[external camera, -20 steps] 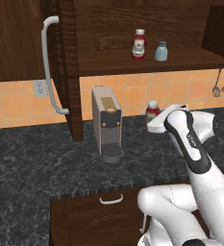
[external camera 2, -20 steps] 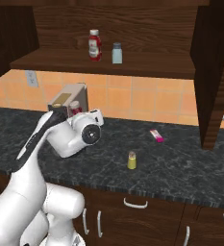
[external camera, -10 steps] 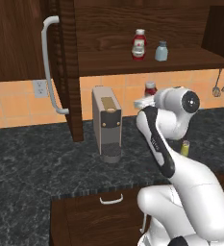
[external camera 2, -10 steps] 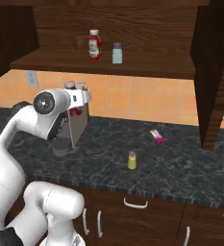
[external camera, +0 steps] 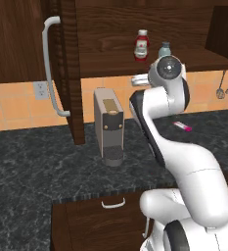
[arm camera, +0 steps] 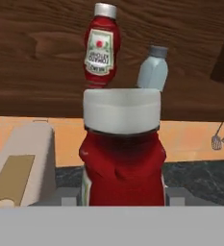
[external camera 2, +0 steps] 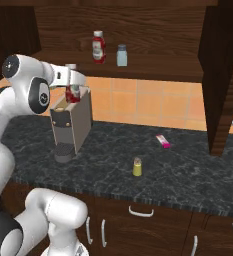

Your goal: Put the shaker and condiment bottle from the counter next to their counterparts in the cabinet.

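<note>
My gripper (external camera 2: 72,89) is shut on the condiment bottle (external camera 2: 73,93), a red bottle with a white cap (arm camera: 121,113), held upright in the air to the right of the coffee machine and at about the height of the cabinet shelf (external camera 2: 153,73). In the hand view the bottle (arm camera: 123,166) stands between my finger pads (arm camera: 177,195). On the shelf stand the counterparts: a like red bottle (arm camera: 102,48) (external camera: 141,45) and a pale blue-grey shaker (arm camera: 153,72) (external camera 2: 121,55). The small yellow-green shaker (external camera 2: 137,167) stands on the dark counter (external camera 2: 188,170).
A tan coffee machine (external camera: 108,125) (external camera 2: 70,125) stands on the counter to the left of the held bottle. A pink-and-white tube (external camera 2: 163,141) lies further right. The open cabinet door with its long grey handle (external camera: 52,68) hangs to the left. Utensils (external camera: 224,84) hang on the right wall.
The arm has swung upward and lifted the red bottle from near the counter to about shelf level, to the right of the coffee machine. The grip has stayed the same.
</note>
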